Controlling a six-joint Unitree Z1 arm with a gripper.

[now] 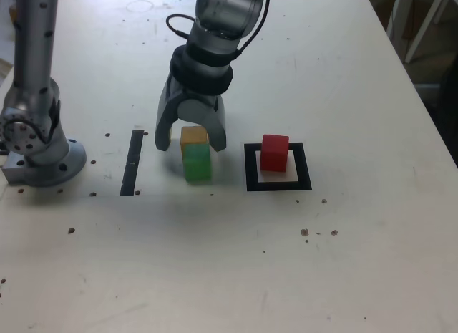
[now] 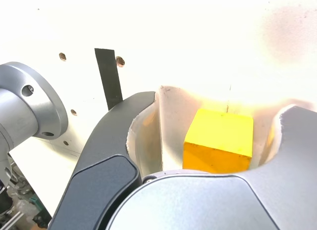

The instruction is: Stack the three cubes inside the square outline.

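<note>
Evidently the yellow cube [image 2: 218, 141] lies between the parted fingers of the gripper [image 1: 191, 136], left of centre in the exterior view. Closing should grip it, with the green cube [image 1: 197, 163] just below it in frame.

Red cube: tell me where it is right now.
In the exterior view, the red cube sits within the black square outline, to the right of the green cube.

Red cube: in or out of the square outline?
In: in the exterior view, the red cube stands within the black square outline, with white centre showing nearer the camera.
</note>
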